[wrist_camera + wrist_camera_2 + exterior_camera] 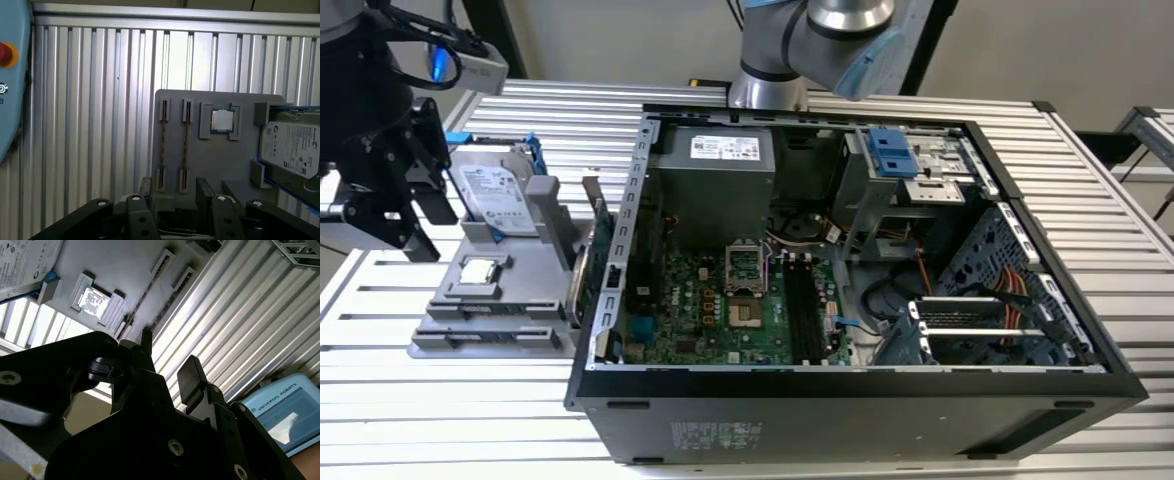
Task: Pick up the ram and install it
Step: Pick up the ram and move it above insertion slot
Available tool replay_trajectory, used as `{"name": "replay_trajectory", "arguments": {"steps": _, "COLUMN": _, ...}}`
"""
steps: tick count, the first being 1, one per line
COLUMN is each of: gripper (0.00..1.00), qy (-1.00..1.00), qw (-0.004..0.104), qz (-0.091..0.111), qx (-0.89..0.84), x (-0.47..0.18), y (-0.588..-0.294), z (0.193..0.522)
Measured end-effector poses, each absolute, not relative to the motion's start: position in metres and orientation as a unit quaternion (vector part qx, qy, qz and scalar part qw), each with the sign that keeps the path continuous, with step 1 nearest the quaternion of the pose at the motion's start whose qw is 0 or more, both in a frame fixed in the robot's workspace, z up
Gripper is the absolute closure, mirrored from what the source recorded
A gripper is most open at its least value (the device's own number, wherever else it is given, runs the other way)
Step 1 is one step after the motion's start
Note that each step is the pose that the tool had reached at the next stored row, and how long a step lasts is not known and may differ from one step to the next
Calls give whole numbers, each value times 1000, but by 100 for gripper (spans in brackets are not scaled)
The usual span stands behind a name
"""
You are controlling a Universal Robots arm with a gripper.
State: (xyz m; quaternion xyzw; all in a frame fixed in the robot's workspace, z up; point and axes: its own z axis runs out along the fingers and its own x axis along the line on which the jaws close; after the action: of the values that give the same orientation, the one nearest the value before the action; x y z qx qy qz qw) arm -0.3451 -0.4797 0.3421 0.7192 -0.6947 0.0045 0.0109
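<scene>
Nothing is installed yet. Two slim dark-green ram sticks (163, 145) stand edge-up in the flat grey plastic holder (220, 165), which in the exterior view sits at nine o'clock of the open black computer case (854, 400). The black two-finger claw (174, 189) hangs empty, fingers apart, near the holder's edge. The motherboard's long black slots (798, 310) look empty. The case wall crowds the sticks, while open ribbed aluminium table (400, 400) lies at the holder's nine o'clock.

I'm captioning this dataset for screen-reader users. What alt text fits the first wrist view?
Open gripper hangs near a gray holder tray on a ribbed metal table; the tray holds two ram sticks on edge, a processor chip and a hard drive.
</scene>
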Motion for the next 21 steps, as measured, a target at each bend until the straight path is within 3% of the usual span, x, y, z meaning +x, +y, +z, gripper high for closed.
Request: {"name": "replay_trajectory", "arguments": {"steps": 21, "gripper": 0, "qy": -695, "qw": 11, "qz": 5, "qx": 718, "x": -345, "y": -483, "z": 328}}
